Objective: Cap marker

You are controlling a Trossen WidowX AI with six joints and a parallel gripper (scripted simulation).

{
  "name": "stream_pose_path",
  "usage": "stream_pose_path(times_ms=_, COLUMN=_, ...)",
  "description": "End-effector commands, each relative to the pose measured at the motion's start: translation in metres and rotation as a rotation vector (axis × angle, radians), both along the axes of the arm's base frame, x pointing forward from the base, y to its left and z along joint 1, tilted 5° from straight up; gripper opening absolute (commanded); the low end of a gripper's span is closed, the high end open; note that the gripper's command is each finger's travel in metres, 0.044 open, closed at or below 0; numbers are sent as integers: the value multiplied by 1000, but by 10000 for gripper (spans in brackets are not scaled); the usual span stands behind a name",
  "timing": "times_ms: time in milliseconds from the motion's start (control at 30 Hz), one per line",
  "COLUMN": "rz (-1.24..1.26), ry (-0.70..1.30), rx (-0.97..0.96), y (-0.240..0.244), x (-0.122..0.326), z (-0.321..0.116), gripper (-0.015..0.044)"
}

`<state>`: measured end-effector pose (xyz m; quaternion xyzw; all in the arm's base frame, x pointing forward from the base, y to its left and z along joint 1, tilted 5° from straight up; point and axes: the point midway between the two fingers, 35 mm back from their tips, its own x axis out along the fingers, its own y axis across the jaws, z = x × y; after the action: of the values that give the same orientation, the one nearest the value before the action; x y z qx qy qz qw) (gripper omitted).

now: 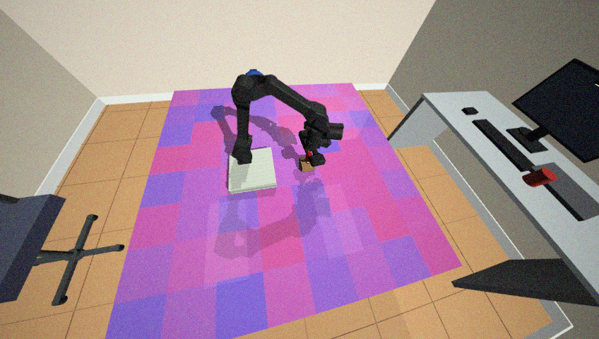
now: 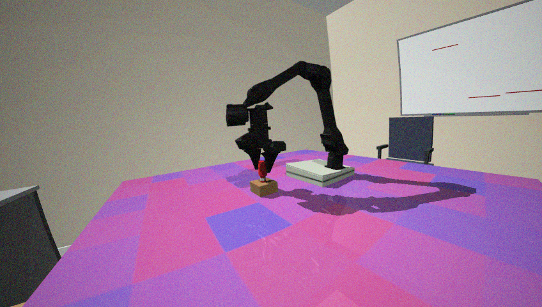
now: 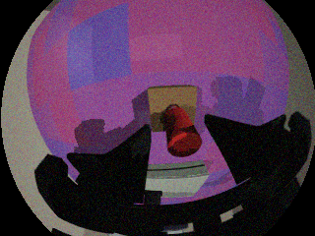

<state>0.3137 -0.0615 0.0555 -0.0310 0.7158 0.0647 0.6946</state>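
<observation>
A tabletop (image 1: 277, 247) (image 2: 182, 247) (image 3: 157, 54) patched in pink, purple and blue carries a small tan holder block (image 1: 306, 164) (image 2: 263, 187) (image 3: 173, 94). Close beside it, a pale, slab-like box (image 1: 256, 176) (image 2: 308, 171) (image 3: 172, 184) lies flat on the table, a dark line running along its side.

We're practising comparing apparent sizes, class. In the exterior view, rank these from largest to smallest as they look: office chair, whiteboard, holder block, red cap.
1. Whiteboard
2. Office chair
3. Holder block
4. Red cap
</observation>
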Motion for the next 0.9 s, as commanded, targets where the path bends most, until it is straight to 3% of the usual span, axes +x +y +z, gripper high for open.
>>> stream_pose_path(times_ms=0, rz=0, ry=0, rx=0, y=0, x=0, z=0, gripper=420)
stream_pose_path(times_ms=133, rz=0, ry=0, rx=0, y=-1, x=1, z=8, gripper=440)
stream_pose_path(times_ms=333, rz=0, ry=0, rx=0, y=-3, x=3, z=73, gripper=440)
stream_pose_path(times_ms=467, rz=0, ry=0, rx=0, y=-3, x=3, z=75, gripper=440)
stream_pose_path(times_ms=867, rz=-112, ry=6, rx=-4, y=-4, x=-1, z=64, gripper=125)
